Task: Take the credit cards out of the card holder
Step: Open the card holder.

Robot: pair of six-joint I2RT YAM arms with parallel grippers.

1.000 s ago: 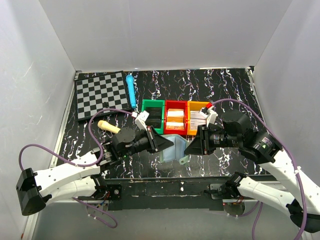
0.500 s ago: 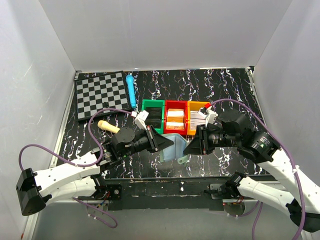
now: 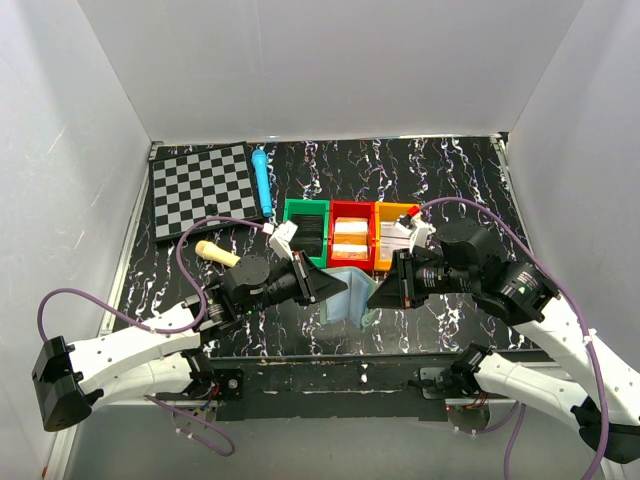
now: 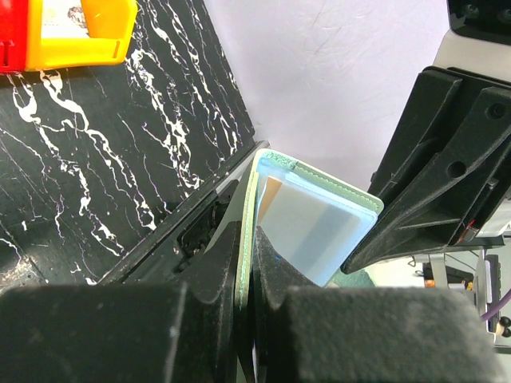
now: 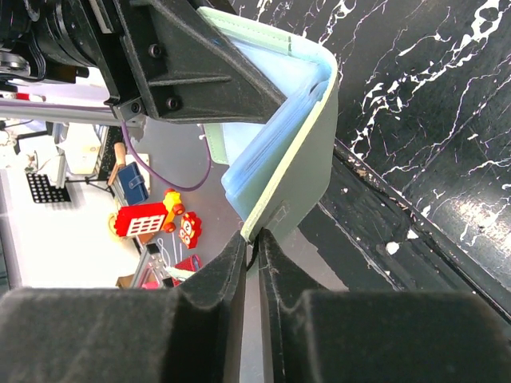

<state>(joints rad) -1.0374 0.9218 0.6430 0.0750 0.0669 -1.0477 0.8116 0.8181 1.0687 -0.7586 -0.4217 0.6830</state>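
Worktop: was black, veined with white marbling.
Board: carried dark and pale grey checks inside a dark border.
Pen: was light blue.
Green bin, red bin, orange bin: each was one bright solid colour.
Handle: was tan.
Card holder: was dull grey-green outside and pale blue inside.
Card within it: showed an orange edge.
Left tool, right tool: were matt black.
Arms: were white with black joints.
Cables: were purple.
Walls: were plain white.
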